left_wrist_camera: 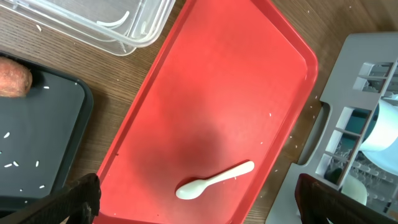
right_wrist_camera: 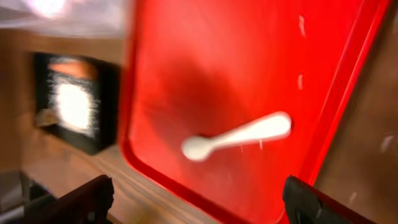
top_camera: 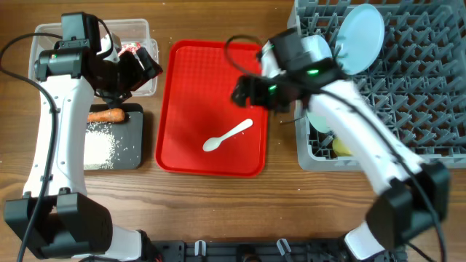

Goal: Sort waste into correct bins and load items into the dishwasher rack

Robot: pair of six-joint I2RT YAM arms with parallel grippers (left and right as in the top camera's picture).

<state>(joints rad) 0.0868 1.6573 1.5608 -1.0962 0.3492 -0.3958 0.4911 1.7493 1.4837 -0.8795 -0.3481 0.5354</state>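
My left jaws stand wide open with nothing in them, at about 10 o'clock from the white spoon (top_camera: 228, 135), over the edge of the clear tub (top_camera: 44, 33) where the red wrapper (top_camera: 131, 48) lies. My right jaws are spread wide and empty too, above the right side of the red tray (top_camera: 189, 87); the spoon lies on that tray toward 7 o'clock from them, handle pointing to 2 o'clock. The carrot (top_camera: 107, 115) and rice (top_camera: 100, 145) sit on the black tray (top_camera: 135, 156) at 9 o'clock, and the blue plate (top_camera: 362, 38) stands in the grey rack (top_camera: 422, 87) at 2 o'clock.
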